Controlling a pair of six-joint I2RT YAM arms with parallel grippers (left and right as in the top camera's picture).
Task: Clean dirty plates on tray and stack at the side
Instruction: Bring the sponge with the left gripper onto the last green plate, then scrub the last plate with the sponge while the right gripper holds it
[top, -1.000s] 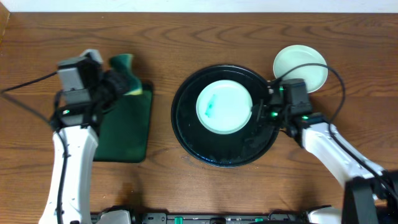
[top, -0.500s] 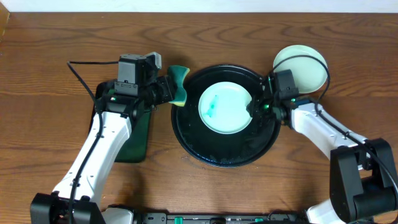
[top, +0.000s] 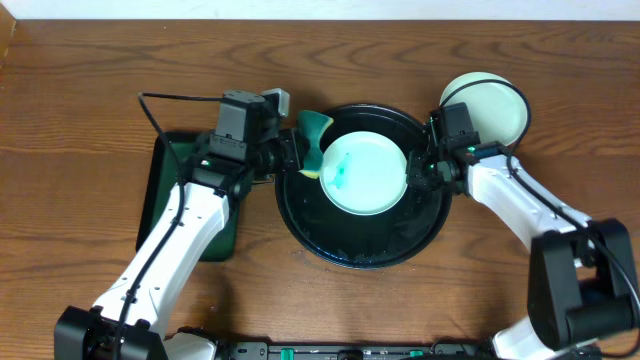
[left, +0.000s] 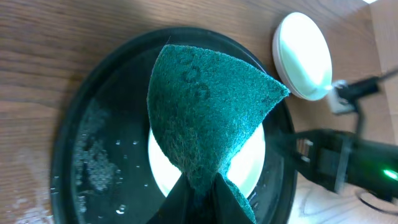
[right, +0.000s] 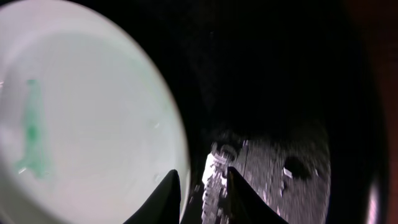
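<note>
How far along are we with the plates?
Done: the side plate sits off the tray, looking clean. In hand: the left gripper holds the sponge at the edge of the smeared plate; the right gripper is at its opposite rim. Left: wipe off the green smear, then stack it.

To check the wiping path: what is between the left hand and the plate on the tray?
Only the green sponge that the left hand grips; the overhead and left wrist views show it.
</note>
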